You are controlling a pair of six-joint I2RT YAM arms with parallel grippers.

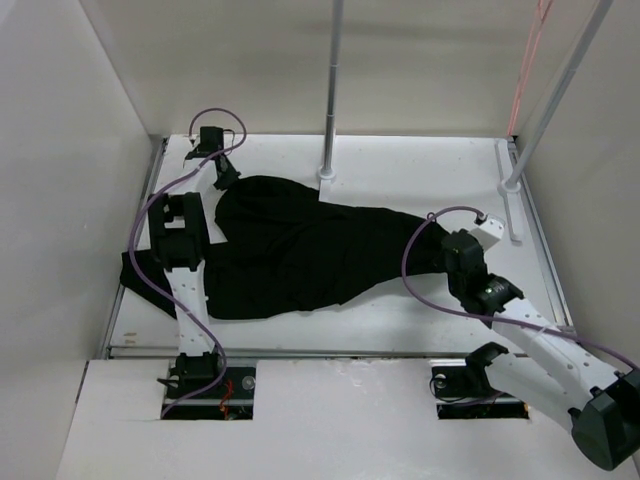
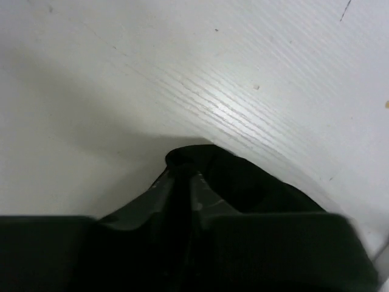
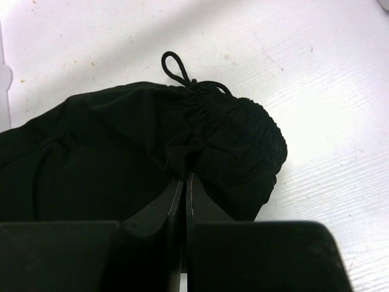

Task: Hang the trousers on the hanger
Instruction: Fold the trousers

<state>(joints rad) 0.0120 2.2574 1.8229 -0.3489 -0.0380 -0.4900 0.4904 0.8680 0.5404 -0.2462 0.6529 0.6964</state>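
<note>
At 10 o'clock on the table (image 1: 400, 160), the left gripper (image 2: 184, 175) has its claw closed, pinching a fold at the edge of the trousers (image 1: 300, 250). The trousers lie flat across the middle, running from 9 to 3 o'clock. At 3 o'clock the right gripper (image 3: 183, 178) is clamped onto their gathered waistband, with the drawstring loop (image 3: 173, 64) just beyond. The hanger (image 1: 524, 80) shows only as thin pink-orange lines at 1 o'clock.

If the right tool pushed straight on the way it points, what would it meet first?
The trousers' gathered waistband: the right tool is shut on that cloth, and more bunches just ahead. Beyond it lie the drawstring loop and bare table; depth is unclear.
</note>
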